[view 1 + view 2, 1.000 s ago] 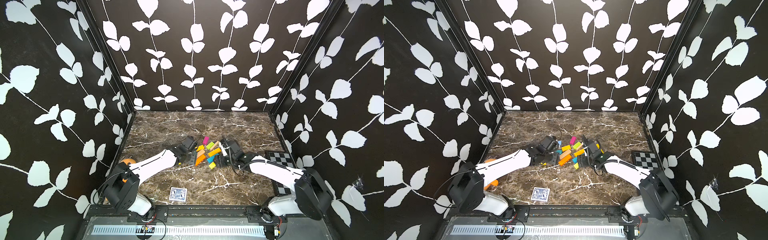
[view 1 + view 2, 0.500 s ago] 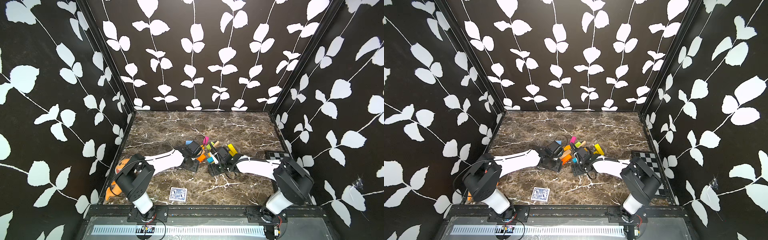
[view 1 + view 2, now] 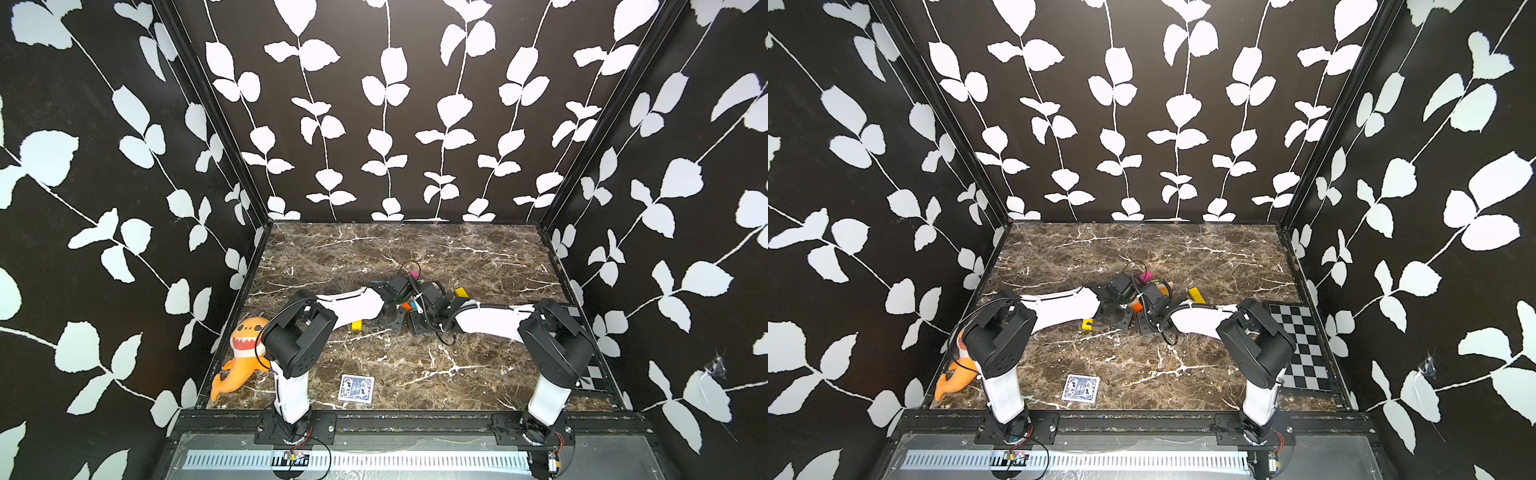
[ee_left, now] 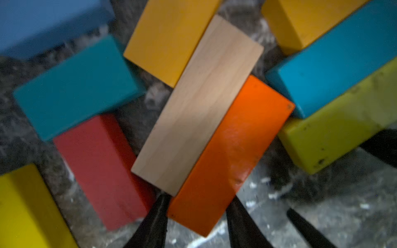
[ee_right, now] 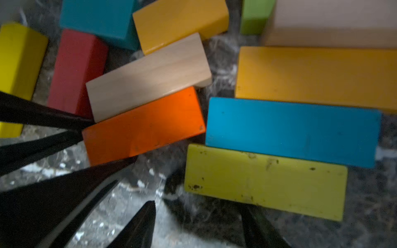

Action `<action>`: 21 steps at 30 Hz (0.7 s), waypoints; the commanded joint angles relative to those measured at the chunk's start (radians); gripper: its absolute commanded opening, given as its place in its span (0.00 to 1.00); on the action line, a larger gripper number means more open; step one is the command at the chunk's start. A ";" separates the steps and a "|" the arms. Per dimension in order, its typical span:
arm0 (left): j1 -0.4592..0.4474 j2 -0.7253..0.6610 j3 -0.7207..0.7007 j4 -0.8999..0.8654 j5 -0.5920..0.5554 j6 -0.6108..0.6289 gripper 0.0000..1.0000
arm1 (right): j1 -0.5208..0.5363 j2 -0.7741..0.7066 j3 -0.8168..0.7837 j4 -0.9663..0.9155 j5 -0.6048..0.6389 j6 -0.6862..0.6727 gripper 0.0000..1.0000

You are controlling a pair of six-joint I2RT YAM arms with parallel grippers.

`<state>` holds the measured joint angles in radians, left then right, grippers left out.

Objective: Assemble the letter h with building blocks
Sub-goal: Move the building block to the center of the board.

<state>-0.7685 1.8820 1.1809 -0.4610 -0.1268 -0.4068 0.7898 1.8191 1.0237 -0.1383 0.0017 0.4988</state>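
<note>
At the near edge of the marble tabletop (image 3: 436,365) lies a blue-backed card deck (image 3: 356,389), with an orange shark plush (image 3: 245,353) at the near left and a checkerboard (image 3: 1304,345) along the right side. Farther in, a lone yellow block (image 3: 356,325) sits just beside the left arm. At mid-table both arms meet over the building blocks (image 3: 1137,306), which lie flat and crowded together. The left gripper (image 4: 197,199) is partly open around one end of the orange block (image 4: 229,154), a finger at each long side. A tan block (image 4: 197,103) touches the orange one alongside, with a red block (image 4: 103,169) and a teal block (image 4: 75,88) close by. The right gripper (image 5: 196,205) is partly open and holds nothing, its fingertips at a corner of the yellow-green block (image 5: 266,182), which lies against a light blue block (image 5: 292,131). Farthest, a pink block (image 3: 414,274) and a second yellow block (image 3: 461,292) show past the grippers.
</note>
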 commanded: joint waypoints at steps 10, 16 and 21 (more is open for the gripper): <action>0.115 0.200 0.238 0.078 -0.042 0.065 0.40 | -0.108 0.162 0.146 0.087 -0.004 -0.012 0.62; 0.121 0.097 0.289 0.083 0.007 0.065 0.50 | -0.124 0.113 0.203 0.093 -0.038 -0.069 0.75; 0.091 -0.052 0.193 0.072 0.034 0.031 0.61 | -0.124 0.007 0.155 0.111 -0.059 -0.068 0.82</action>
<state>-0.6434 1.9652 1.4132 -0.3805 -0.1295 -0.3603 0.6636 1.9087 1.1919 -0.0593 -0.0288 0.4454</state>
